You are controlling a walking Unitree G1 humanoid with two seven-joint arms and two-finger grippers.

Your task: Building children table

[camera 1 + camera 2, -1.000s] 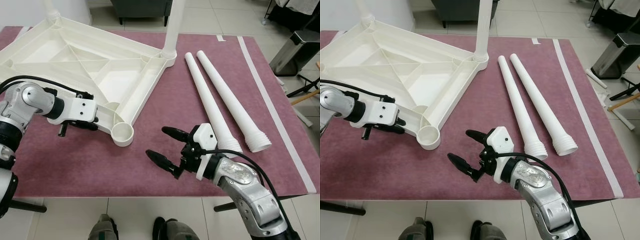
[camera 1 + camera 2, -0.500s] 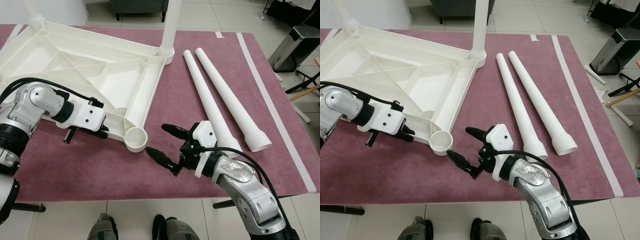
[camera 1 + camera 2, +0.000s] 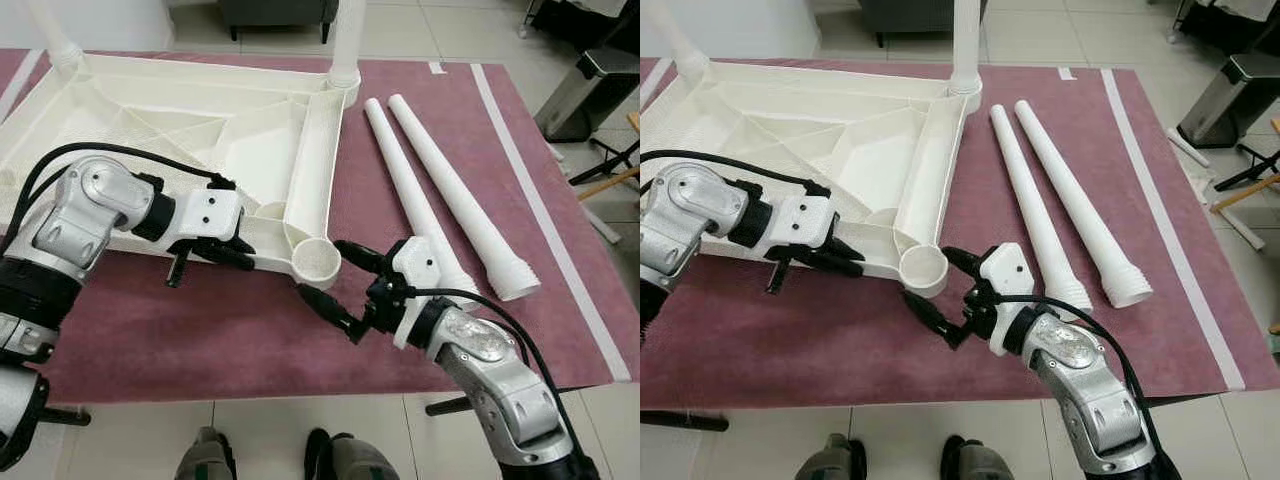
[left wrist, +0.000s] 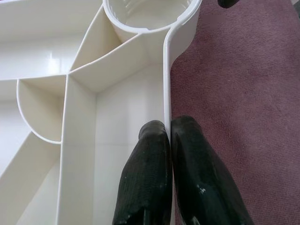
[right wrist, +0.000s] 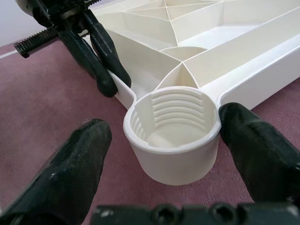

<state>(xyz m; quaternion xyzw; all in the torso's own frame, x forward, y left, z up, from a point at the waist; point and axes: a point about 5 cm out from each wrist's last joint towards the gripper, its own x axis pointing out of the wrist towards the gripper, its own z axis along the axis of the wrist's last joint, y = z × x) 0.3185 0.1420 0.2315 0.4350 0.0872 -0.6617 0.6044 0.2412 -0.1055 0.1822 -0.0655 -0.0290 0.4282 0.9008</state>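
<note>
Nearest to the camera, the right claw (image 3: pixel 940 293) is open, and its two black fingers stand on both sides of the round threaded leg socket (image 5: pixel 173 126) at the corner of the white plastic tabletop frame (image 3: pixel 230 130). One finger seems to touch the socket wall; the other is just beside it, not yet closed.

Behind the socket from this claw, the left claw (image 3: pixel 238 253) is closed on the thin outer rim of the same frame, one finger (image 4: pixel 145 178) inside the rim and one outside. The frame lies upside down on the dark red cloth of the table (image 3: pixel 200 330).

To the outer side of the right claw, two loose white tapered plastic legs (image 3: pixel 440 190) lie near each other on the cloth, threaded ends toward the robot. Farther away, two legs (image 3: pixel 965 40) already stand upright in the far corners of the frame.

The risk I see: the left grip is only on a thin edge, so if the right claw pushes the socket sideways, the rim can slip out and the frame can turn. The two claws are also close and could knock each other.
</note>
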